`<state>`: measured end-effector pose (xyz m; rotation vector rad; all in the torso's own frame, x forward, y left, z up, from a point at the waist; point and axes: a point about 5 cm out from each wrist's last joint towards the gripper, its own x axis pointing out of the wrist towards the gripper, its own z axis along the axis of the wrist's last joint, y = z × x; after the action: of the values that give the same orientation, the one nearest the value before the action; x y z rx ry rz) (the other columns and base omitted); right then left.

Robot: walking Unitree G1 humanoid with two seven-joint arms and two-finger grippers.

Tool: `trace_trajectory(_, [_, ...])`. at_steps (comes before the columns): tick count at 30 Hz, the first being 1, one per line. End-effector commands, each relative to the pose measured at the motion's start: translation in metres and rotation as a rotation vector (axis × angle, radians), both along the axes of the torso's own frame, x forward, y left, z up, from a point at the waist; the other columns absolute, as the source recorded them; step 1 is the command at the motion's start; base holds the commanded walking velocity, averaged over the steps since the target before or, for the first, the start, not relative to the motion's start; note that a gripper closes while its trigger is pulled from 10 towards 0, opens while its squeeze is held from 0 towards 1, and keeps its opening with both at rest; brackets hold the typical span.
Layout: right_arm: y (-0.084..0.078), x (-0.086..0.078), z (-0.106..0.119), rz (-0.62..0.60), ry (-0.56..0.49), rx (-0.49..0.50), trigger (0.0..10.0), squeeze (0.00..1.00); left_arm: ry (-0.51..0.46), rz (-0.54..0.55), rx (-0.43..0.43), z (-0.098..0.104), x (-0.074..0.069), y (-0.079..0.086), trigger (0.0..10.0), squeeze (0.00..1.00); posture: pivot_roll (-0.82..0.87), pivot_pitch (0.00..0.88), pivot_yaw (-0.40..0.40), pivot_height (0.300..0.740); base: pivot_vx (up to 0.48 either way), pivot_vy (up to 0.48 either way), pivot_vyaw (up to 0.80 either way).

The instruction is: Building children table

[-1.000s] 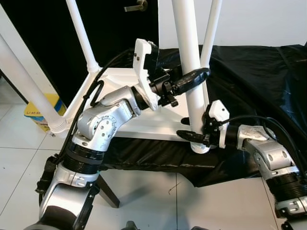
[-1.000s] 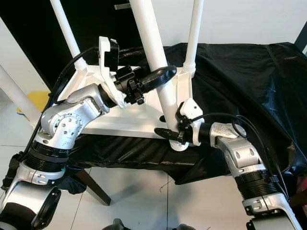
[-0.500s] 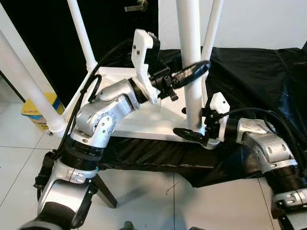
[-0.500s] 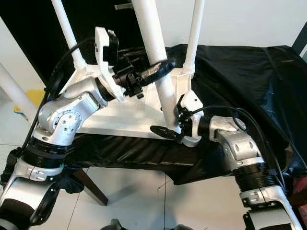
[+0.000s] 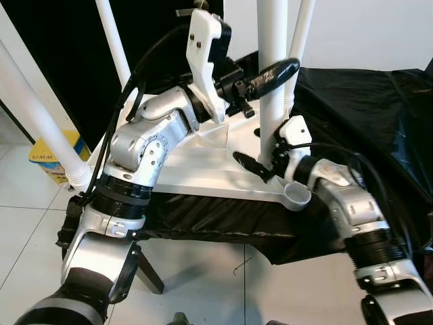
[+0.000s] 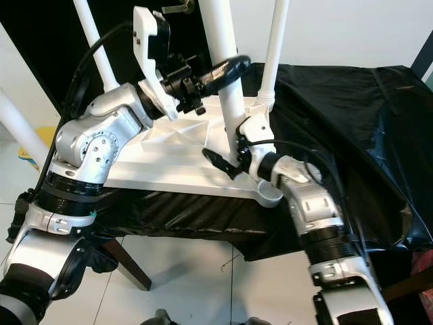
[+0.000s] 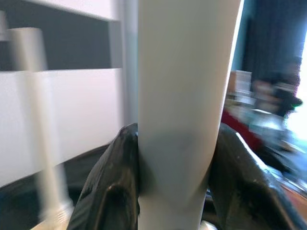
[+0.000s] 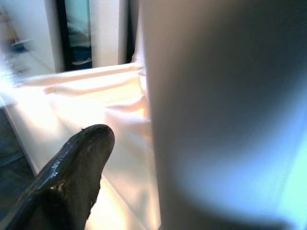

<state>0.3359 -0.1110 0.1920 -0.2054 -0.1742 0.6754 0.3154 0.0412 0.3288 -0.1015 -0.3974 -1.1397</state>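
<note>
Left tool point(image 5: 274, 70) clamped on white leg point(image 5: 272, 40), held w/ base off corner socket point(image 5: 298, 196); right tool point(image 5: 260, 164) wide at leg base.

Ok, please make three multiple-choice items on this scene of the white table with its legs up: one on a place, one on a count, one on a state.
1. Where does the upside-down white tabletop lie?
A. on a black cloth
B. on bare floor tiles
C. on a yellow box

2. How many white legs rise from the tabletop?
A. one
B. two
C. three

3. How does the left gripper stand on the near leg?
A. open beside it
B. shut on it
C. resting on the cloth

Answers: 1 A, the black cloth spreads under and beyond the top. 2 C, three legs stand at the corners in the left eye view. 3 B, the left wrist view shows both fingers pressed on the leg.
</note>
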Motion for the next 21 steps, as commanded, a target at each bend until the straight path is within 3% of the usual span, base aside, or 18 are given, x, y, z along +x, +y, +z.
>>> trace_trajectory(1, [0.0,0.003,0.002,-0.057,-0.034,0.001,10.0,0.0,-0.001,0.035,-0.019,0.006,0.001,0.001,10.0,0.0,-0.08,0.0,0.02,0.74,0.0,0.0,0.0])
trace_trajectory(6, [0.003,0.007,0.005,-0.266,-0.121,0.055,10.0,0.0,0.018,0.067,-0.06,0.006,0.004,-0.005,10.0,0.0,-0.09,0.0,0.026,0.74,0.0,0.0,0.0])
trace_trajectory(10, [0.004,0.007,0.007,-0.333,-0.139,0.091,10.0,0.0,0.019,0.08,-0.074,0.007,0.006,-0.006,10.0,0.0,-0.09,0.0,0.026,0.74,0.0,0.0,0.0])
trace_trajectory(13, [0.007,0.006,0.008,-0.452,-0.176,0.125,10.0,0.0,0.028,0.097,-0.1,0.009,0.008,-0.008,10.0,0.0,-0.09,0.0,0.028,0.74,0.0,0.0,0.0])
trace_trajectory(21, [0.01,0.006,-0.001,-0.646,-0.2,0.124,10.0,0.0,0.026,0.111,-0.103,0.009,0.007,-0.012,10.0,0.0,-0.09,0.0,0.033,0.74,0.0,0.0,0.0])
